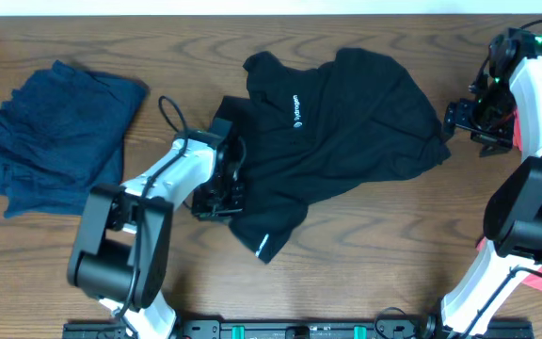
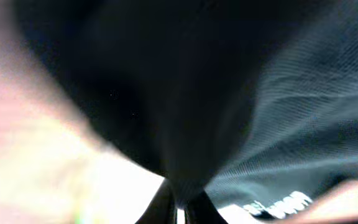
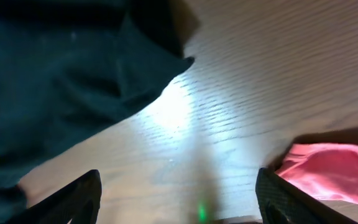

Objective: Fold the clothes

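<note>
My left gripper (image 2: 180, 210) seems clamped on the black shirt (image 1: 346, 122), though the view is murky. My right gripper (image 3: 178, 177), wide apart near the desk's (image 1: 393, 235) right edge, should take the sleeve squarely.

The pincer (image 2: 180, 210) pinches the black shirt (image 2: 241, 93) filling the view.

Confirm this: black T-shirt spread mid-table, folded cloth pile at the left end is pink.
Wrong colour: the folded cloth pile at the left end is dark blue, per the overhead view. The black T-shirt does lie spread mid-table.
</note>
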You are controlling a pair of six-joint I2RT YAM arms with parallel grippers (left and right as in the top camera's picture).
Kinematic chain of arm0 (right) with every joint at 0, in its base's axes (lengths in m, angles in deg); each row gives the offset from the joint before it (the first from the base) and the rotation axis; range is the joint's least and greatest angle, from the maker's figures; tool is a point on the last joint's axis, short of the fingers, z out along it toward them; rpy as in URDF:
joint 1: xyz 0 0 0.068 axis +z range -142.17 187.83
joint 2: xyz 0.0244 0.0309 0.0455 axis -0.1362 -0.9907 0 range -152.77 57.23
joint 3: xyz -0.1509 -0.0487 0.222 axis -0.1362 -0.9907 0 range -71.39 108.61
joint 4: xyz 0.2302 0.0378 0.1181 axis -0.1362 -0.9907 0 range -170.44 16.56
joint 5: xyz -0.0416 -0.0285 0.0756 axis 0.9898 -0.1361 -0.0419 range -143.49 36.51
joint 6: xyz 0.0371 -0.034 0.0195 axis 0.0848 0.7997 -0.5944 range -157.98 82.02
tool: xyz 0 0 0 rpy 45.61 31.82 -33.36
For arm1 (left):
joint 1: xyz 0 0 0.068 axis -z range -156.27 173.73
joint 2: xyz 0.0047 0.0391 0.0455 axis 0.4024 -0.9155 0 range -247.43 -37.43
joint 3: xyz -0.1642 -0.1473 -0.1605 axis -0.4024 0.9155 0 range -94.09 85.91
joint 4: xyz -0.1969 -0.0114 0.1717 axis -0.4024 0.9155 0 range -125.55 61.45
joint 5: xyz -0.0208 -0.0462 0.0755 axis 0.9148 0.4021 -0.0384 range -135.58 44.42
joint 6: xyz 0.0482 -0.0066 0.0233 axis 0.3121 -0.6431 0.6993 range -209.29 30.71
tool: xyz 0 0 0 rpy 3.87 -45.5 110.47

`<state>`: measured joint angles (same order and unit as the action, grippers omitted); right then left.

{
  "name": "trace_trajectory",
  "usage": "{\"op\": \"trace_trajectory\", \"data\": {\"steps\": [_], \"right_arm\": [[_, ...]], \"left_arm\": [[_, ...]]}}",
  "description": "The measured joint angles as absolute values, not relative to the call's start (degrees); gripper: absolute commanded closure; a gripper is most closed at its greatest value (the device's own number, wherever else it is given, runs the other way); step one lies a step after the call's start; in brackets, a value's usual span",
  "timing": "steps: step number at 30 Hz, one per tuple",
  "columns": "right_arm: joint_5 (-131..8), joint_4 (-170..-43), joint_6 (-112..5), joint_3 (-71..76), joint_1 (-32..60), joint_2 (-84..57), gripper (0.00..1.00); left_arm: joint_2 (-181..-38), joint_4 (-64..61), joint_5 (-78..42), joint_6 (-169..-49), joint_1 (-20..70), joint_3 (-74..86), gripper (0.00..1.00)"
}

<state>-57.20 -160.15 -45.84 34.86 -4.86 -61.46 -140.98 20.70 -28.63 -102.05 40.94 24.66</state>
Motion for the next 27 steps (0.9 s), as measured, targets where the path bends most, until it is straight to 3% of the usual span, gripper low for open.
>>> {"op": "trace_trajectory", "data": {"steps": [11,20,27], "right_arm": [[-68.15,-160.85,-39.22,28.94,-6.02,-59.73,0.23],[-74.33,-146.97,-40.2,5.16,-2.5,-45.86,0.25],[-76.1,-135.39,-48.29,-9.4,4.78,-38.23,0.29]], "left_arm": [[-118.42,29.71,-27.72,-99.49,28.46,22.29,0.94],[-117.92,29.25,-27.72,-99.47,28.33,22.32,0.94],[-118.45,28.94,-27.69,-99.34,28.33,22.32,0.94]]}}
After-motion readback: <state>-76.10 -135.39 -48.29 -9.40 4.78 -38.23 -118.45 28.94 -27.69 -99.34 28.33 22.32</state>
